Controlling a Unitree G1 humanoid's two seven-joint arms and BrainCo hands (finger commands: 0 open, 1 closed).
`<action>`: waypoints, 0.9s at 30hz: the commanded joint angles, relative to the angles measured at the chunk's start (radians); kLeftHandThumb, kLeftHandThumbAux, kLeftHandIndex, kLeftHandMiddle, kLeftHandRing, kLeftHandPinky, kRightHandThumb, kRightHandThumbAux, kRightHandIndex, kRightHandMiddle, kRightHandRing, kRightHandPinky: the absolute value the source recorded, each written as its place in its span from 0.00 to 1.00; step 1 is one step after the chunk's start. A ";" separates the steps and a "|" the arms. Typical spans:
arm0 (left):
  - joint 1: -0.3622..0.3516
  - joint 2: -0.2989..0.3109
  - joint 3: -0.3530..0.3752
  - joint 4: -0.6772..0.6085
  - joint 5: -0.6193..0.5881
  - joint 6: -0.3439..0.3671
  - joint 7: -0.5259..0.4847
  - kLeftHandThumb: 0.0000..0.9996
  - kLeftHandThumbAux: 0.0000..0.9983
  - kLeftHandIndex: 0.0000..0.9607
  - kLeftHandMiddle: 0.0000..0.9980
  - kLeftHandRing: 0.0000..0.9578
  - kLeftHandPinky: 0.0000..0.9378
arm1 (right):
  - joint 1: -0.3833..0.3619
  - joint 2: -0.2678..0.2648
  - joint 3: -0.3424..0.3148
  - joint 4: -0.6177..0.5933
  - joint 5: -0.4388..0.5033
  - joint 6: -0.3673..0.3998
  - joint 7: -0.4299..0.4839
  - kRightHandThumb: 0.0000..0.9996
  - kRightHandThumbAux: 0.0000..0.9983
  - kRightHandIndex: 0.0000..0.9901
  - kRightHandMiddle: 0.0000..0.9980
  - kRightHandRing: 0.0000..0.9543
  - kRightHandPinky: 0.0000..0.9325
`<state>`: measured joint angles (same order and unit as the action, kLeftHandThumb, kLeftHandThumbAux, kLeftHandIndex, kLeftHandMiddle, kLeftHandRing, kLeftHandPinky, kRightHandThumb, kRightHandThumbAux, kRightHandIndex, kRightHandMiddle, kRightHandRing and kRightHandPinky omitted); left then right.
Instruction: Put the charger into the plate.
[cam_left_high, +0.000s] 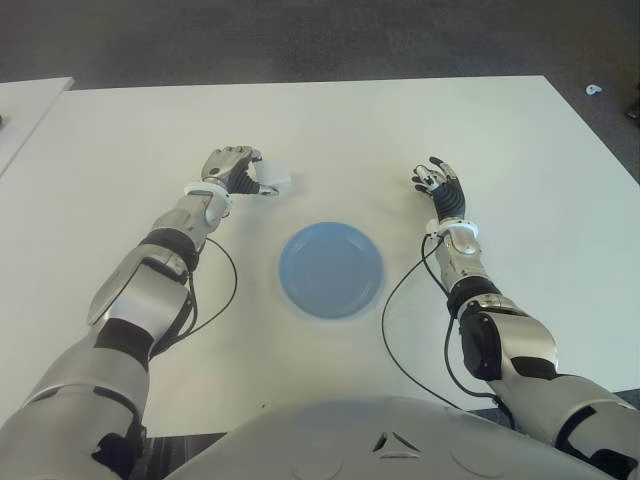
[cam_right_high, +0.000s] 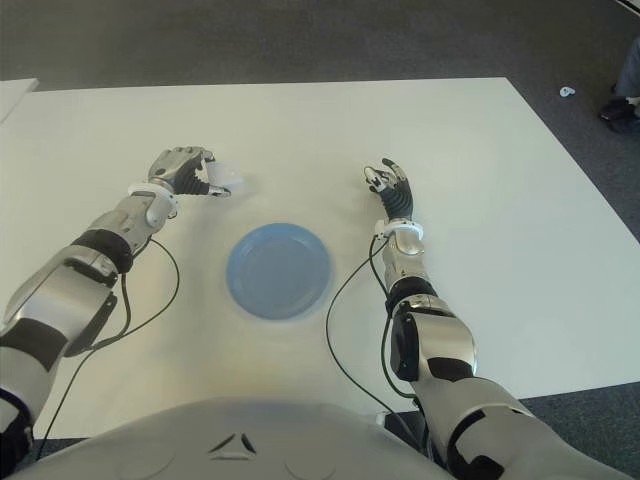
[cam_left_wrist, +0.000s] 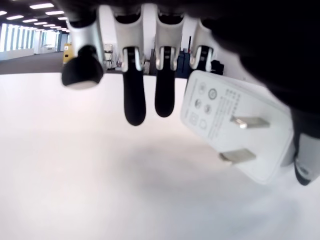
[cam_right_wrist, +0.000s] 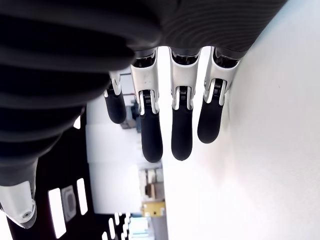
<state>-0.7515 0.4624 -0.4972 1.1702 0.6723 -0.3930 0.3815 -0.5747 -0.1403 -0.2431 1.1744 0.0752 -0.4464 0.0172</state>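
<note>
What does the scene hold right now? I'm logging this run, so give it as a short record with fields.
charger: white, two flat prongs showing, held in the left hand
left hand: over the table, beyond and to the left of the plate
plate: blue, empty, between the two arms
right hand: fingers extended, holding nothing, to the right of the plate
table: white
task state: charger not yet in the plate

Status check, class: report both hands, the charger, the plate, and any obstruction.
Left hand at the charger, gripping it. Right hand open, idle, right of plate. Plate empty, path clear.
</note>
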 joint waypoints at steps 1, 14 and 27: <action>0.059 0.037 0.044 -0.099 -0.038 -0.075 0.017 0.75 0.70 0.46 0.85 0.88 0.90 | 0.065 0.021 0.003 0.066 0.002 0.099 0.000 0.00 0.56 0.16 0.37 0.35 0.29; 0.187 0.066 0.125 -0.349 -0.084 -0.133 -0.033 0.75 0.70 0.46 0.86 0.89 0.91 | 0.065 0.026 0.021 0.063 -0.009 0.100 0.004 0.00 0.56 0.16 0.37 0.34 0.28; 0.325 0.082 0.204 -0.619 -0.137 -0.119 -0.165 0.75 0.70 0.46 0.86 0.89 0.91 | 0.068 0.042 0.054 0.059 -0.028 0.093 0.012 0.00 0.59 0.11 0.26 0.26 0.25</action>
<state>-0.4771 0.5373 -0.3095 0.6159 0.5553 -0.5261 0.2601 -0.5788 -0.1336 -0.2055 1.1759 0.0594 -0.4393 0.0207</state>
